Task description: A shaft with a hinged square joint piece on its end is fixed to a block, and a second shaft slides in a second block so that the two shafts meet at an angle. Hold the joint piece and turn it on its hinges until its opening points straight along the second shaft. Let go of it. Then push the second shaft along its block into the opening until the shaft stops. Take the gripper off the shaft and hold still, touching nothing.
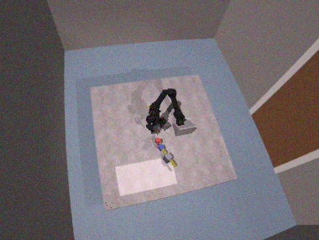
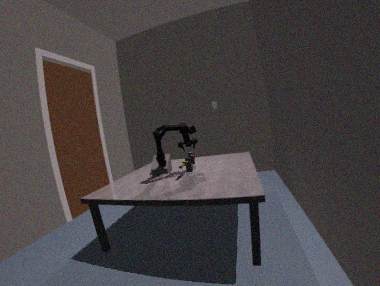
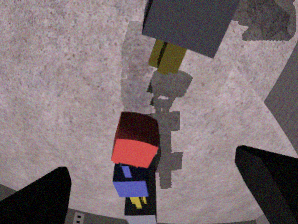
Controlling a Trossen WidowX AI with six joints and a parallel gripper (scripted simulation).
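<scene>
The red joint piece sits apart from the yellow 2nd shaft, which protrudes from its grey block.
</scene>
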